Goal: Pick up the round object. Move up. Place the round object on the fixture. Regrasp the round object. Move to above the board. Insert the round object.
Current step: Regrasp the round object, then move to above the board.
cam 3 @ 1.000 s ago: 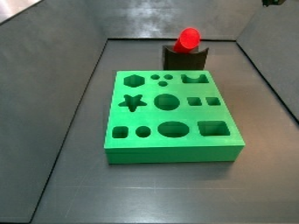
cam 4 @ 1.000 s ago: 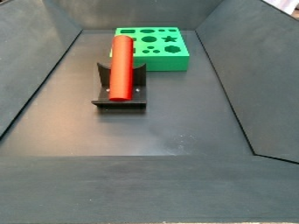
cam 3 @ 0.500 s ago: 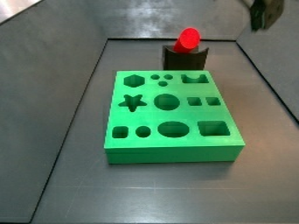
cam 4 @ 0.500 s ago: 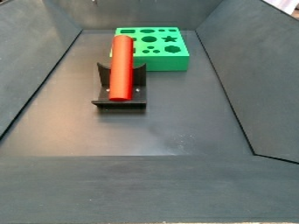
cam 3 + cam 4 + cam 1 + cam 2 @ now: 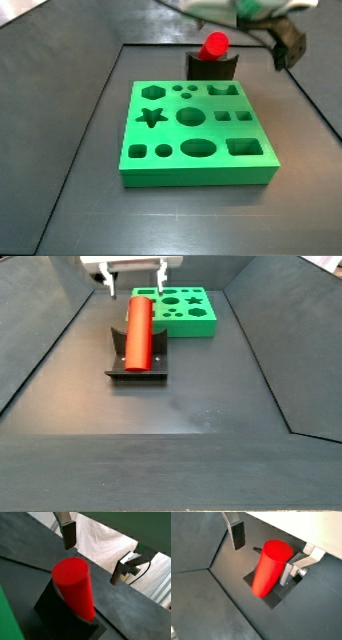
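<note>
The red round object (image 5: 138, 328) lies in the notch of the dark fixture (image 5: 136, 366), and both side views show it (image 5: 214, 44). The green board (image 5: 194, 135) with its shaped holes lies flat beside the fixture. My gripper (image 5: 134, 284) hangs open and empty above the round object's end nearest the board; it also shows in a side view (image 5: 230, 22). In both wrist views the fingers (image 5: 238, 534) (image 5: 68, 534) stand on either side of the round object (image 5: 270, 567) (image 5: 75, 587), apart from it. The fixture (image 5: 271, 597) shows under it.
The dark grey bin floor (image 5: 201, 406) has sloping walls on all sides (image 5: 40, 346). The board's edge (image 5: 4, 614) shows beside the fixture (image 5: 60, 612) in a wrist view.
My gripper has come down into both side views and now hangs over the round object. The round object, fixture and board have not moved.
</note>
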